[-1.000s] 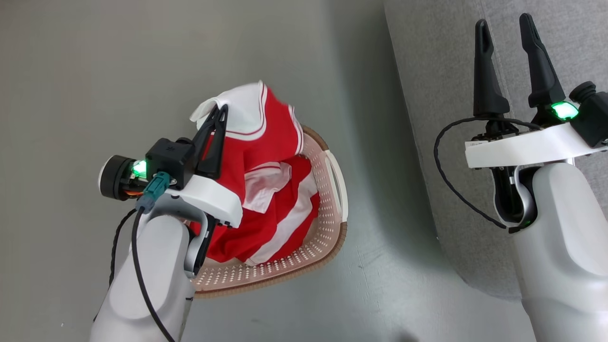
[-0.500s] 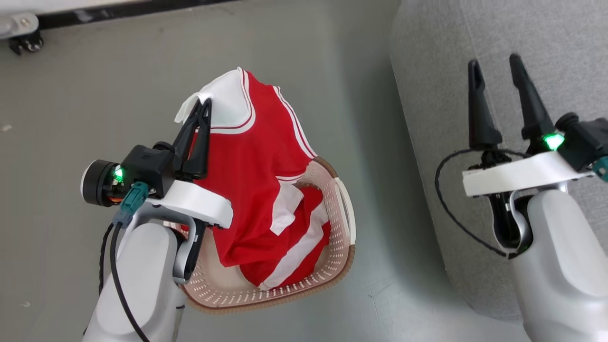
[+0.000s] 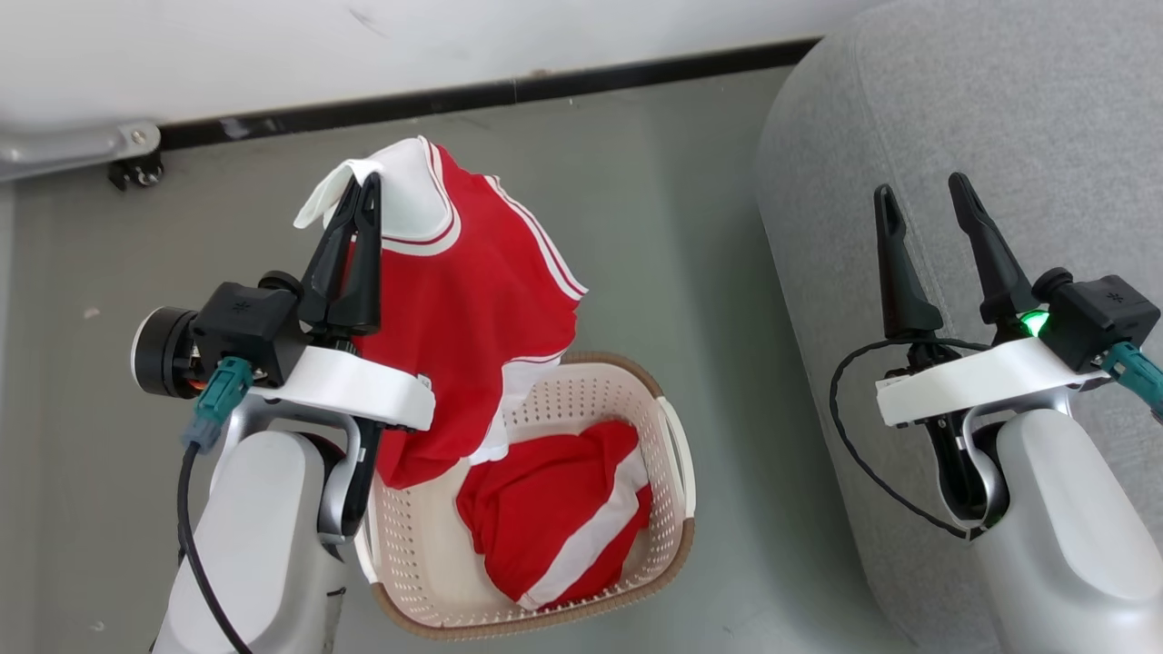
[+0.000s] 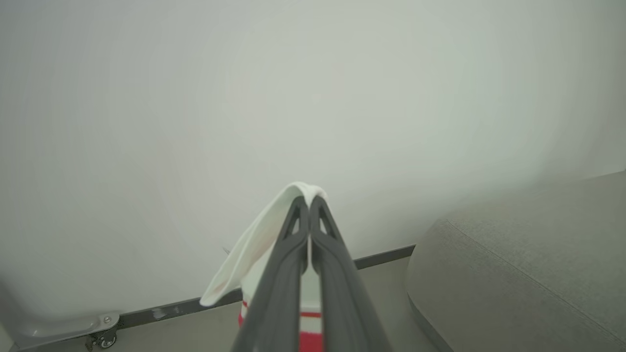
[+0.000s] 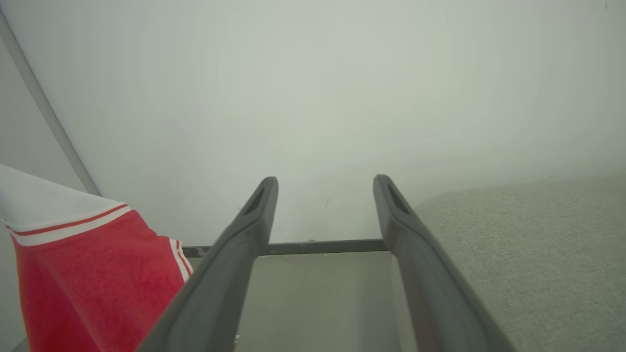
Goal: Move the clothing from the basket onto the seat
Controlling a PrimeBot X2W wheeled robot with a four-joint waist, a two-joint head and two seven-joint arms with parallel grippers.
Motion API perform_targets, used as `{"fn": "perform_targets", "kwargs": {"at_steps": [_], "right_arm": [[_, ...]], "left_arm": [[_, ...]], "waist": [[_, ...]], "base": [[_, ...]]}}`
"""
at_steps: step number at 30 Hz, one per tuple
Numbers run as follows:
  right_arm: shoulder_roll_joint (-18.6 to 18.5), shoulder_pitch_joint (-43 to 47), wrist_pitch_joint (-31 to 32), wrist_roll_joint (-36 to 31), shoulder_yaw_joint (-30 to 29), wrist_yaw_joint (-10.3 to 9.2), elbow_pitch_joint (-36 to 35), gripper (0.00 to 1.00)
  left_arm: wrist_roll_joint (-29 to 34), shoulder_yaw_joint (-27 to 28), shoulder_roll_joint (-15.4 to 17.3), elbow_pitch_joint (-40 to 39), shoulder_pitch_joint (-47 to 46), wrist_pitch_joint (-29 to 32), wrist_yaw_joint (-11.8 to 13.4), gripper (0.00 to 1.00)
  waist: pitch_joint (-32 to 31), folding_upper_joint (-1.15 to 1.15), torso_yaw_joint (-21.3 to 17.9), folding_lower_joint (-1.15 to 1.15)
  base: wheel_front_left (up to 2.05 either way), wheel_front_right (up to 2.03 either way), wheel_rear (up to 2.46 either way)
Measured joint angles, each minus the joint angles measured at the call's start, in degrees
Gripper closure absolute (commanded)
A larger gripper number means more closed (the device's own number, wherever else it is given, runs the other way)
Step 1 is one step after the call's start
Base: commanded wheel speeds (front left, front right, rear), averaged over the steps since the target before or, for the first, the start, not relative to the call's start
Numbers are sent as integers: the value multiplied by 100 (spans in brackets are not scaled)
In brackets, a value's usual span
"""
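Nearest the robot, the cream basket [image 3: 411, 554] with its brown rim is seen standing on the grey floor [image 3: 654, 227], between the two pale forearms. Inside it, towards its right side, a second garment [image 3: 545, 518] is seen lying crumpled, red with a white band. Above the basket's left part, the lifted garment [image 3: 472, 300] is held up by the left end effector [image 3: 361, 182], whose dark fingers are pressed together on the white, red-striped edge at the cloth's top. In the left wrist view that white edge [image 4: 249, 249] is seen folded over the closed tips of the end effector [image 4: 309, 200]. The red body of the garment hangs down from the grip, and its lower hem appears to reach into the basket's far left corner, though that part is partly hidden by the wrist. To the right, the right end effector [image 3: 919, 186] is held with its fingers spread apart and nothing between them, over the edge of the grey seat [image 3: 954, 109]. In the right wrist view the spread fingers [image 5: 326, 181] are flanked by the hanging red cloth [image 5: 88, 274] and the seat [image 5: 538, 244]. Farther off, a black skirting strip [image 3: 509, 91] and a white wall [image 3: 363, 45] are seen, with a metal bracket [image 3: 82, 145] at the far left.
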Motion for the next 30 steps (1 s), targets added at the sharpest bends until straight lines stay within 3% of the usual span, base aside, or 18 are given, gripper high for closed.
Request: {"fn": "perform_targets", "kwargs": {"at_steps": [14,30], "right_arm": [[-112,317,144,38,316,0,37,0],[-411,550,737,331,1546,0,-42,0]], "left_arm": [[-97,101,-22,-94,111,0,-11,100],[-75,-30,7,-163,310,-1,-271,100]], "waist": [[-721,0,150,0],[-1459,0,305,0]], "base": [[0,0,0],[0,0,0]]}}
